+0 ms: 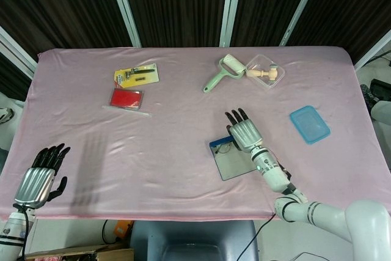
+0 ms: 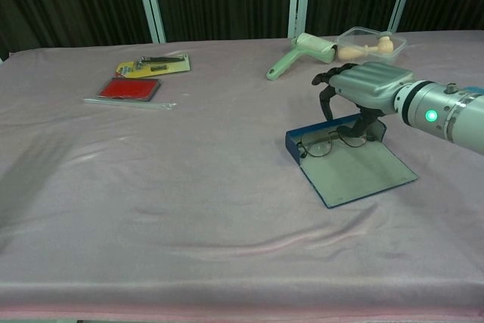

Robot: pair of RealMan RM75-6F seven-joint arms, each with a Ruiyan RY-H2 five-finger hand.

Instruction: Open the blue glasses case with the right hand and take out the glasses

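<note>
Your right robot hand [image 2: 363, 88] hovers over the flat blue glasses case [image 2: 349, 163], lid open on the pink surface [image 2: 174, 187]; curled fingers reach the thin-framed glasses [image 2: 327, 141], grip unclear.

Whole table's covered in a pink cloth [image 1: 183, 90], a bit wrinkled toward the near edge. Upper left of the head view has a yellow blister card [image 1: 136, 74] with a dark tool on it, and just below that a red flat pack [image 1: 126, 98] in clear plastic. Top center there's a mint green lint roller [image 1: 222, 71], right next to a clear plastic tub [image 1: 264, 71] with a wooden piece inside. Over on the right lies a blue lid [image 1: 309, 124], flat. Dark curtains [image 1: 177, 4] behind.
</note>
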